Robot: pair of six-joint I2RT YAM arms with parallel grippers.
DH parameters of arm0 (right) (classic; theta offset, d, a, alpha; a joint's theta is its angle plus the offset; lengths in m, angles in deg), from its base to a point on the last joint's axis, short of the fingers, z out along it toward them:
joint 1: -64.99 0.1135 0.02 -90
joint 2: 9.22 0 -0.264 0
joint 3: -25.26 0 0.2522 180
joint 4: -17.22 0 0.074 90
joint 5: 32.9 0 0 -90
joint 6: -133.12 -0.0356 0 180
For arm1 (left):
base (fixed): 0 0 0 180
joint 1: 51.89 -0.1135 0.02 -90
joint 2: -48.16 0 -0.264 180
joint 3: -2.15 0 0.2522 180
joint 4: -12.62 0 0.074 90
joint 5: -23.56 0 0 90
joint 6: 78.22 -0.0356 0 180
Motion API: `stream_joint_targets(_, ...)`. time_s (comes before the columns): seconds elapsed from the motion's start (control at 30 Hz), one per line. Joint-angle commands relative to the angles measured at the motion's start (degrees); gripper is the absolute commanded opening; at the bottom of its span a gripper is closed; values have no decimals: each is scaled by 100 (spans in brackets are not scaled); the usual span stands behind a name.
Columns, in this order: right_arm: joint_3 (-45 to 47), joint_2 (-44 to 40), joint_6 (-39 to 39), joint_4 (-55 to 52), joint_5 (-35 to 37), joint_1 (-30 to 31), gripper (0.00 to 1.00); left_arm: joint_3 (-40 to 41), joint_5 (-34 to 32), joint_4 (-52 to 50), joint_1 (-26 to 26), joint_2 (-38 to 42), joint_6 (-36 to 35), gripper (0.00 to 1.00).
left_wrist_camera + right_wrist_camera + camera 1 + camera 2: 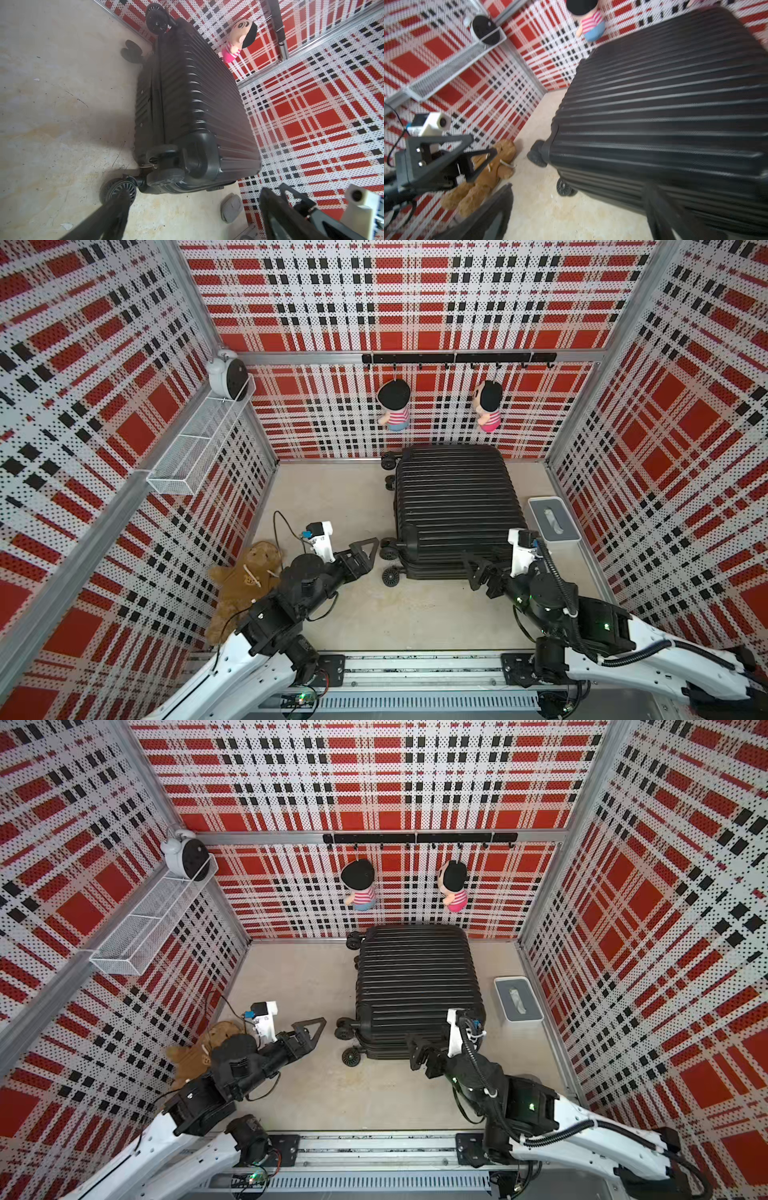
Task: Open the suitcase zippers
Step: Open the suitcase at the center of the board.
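The black ribbed suitcase lies flat on the floor against the back wall, its caster wheels toward the left. Its zipper track runs as a thin dark seam along the wheel-side wall; no pull can be made out. My left gripper hovers open just left of the near wheels, touching nothing. My right gripper stands open at the suitcase's near edge, with only floor between its fingers. In the right wrist view the suitcase fills the right part of the frame and the left gripper shows with its jaws apart.
A white-and-grey box stands right of the suitcase. A brown teddy bear lies by the left wall under my left arm. Two dolls hang on the back wall. A wire basket and a clock are on the left wall.
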Motion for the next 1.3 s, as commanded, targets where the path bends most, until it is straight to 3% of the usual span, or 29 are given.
stream_joint_targets(0.0,-306,123,42,-405,272,-739,100,-389,-84,609,25,-596,-409,98)
stream_joint_targets(0.13,-519,492,42,-405,272,-2246,100,-795,48,944,-182,-1489,-779,98)
stream_joint_targets(0.27,-870,1279,42,-405,272,-3860,100,-936,844,1473,-891,-2209,-972,98)
stream_joint_targets(0.4,-1004,1819,42,-405,272,-4629,100,-1196,1399,1827,-1415,-2856,-1131,98)
stream_joint_targets(0.6,-1002,2378,42,-405,272,-5724,100,-1824,1739,1991,-1687,-3896,-1424,98)
stream_joint_targets(0.63,-855,2387,101,1129,-4696,-5924,100,-1898,1802,2038,-1720,-4064,-1447,98)
stream_joint_targets(0.67,-741,2409,1374,1422,-5152,-6098,99,-1955,1856,2102,-1739,-4209,-1456,98)
stream_joint_targets(0.7,-626,2459,1328,1673,-5536,-6308,98,-2021,1929,2173,-1775,-4369,-1456,98)
stream_joint_targets(0.87,-604,3133,1134,2036,-6426,-6972,100,-2301,2276,2485,-1842,-5120,-1452,98)
stream_joint_targets(1.1,-773,3890,1151,2043,-6621,-7133,100,-2357,2521,2790,-1783,-5599,-1388,99)
stream_joint_targets(1.27,-806,4454,1204,2176,-7368,-7192,100,-2367,2611,2944,-1524,-5876,-1373,97)
